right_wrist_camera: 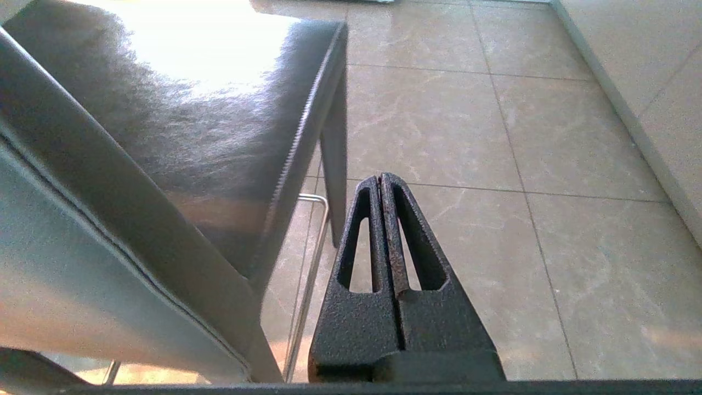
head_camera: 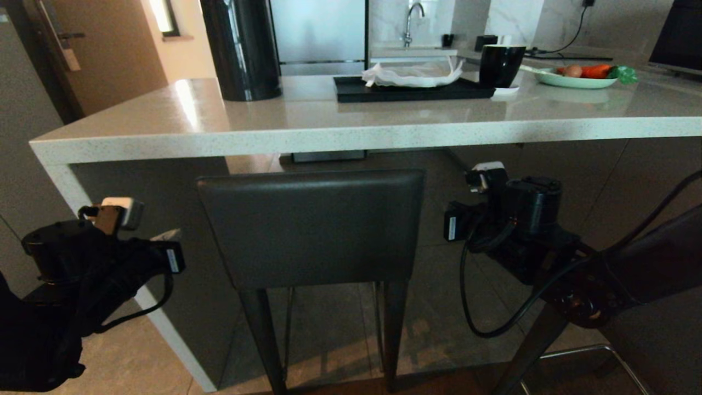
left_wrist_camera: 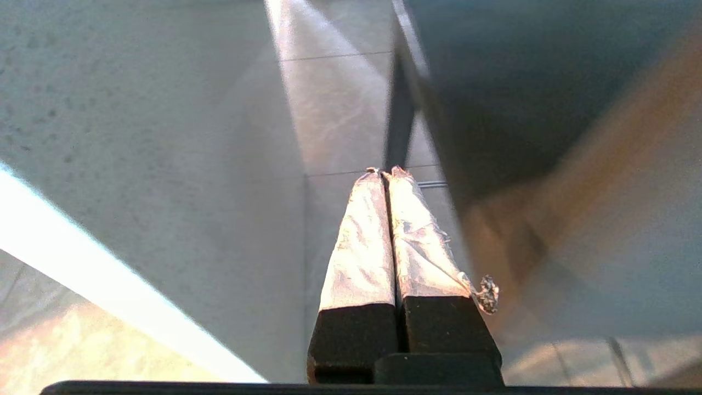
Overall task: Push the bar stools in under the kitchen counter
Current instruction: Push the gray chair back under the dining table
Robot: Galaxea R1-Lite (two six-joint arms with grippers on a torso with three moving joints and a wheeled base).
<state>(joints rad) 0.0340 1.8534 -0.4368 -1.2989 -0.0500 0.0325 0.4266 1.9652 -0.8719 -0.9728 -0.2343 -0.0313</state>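
Fingers on both arms are pressed together and hold nothing: the left gripper [left_wrist_camera: 384, 173] hangs low beside the slab end leg at the surface's left end, the right gripper [right_wrist_camera: 380, 178] hangs off the right side of the near bar stool [head_camera: 311, 227], neither one touching it. That stool stands with its backrest just below the front edge of the kitchen counter [head_camera: 362, 134], seat reaching in under it, though how far in the seat goes is hard to judge from here. A second stool [head_camera: 652, 263] shows only as a dark shape at the right, out from the surface. My reading: the near stool looks about home, so the next move calls for turning to the second stool and pushing on its backrest. On the surface sit a tall black cylinder [head_camera: 241, 49], a black tray [head_camera: 411, 90] with a white cloth [head_camera: 411, 75], a black cup [head_camera: 500, 65] and a plate of vegetables [head_camera: 576, 81]. Behind is a sink with tap [head_camera: 410, 24]; pale tile floor [right_wrist_camera: 521, 137] below
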